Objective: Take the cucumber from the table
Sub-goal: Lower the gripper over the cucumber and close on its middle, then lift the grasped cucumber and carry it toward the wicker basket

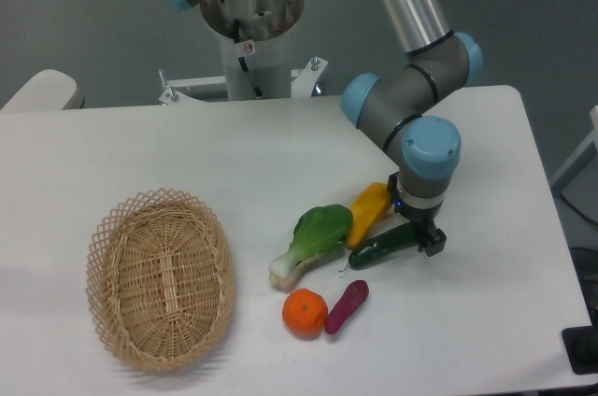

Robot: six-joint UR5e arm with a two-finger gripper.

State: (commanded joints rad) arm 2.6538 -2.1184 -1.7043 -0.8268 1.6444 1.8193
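Observation:
The cucumber, dark green and glossy, lies slanted on the white table, right of the middle. My gripper has come down over the cucumber's right end and is open. One dark finger shows just past that end, while the other is hidden under the wrist. The cucumber still rests on the table.
A yellow pepper touches the cucumber's upper side, with a bok choy to its left. An orange and a small purple vegetable lie just in front. A wicker basket sits at the left.

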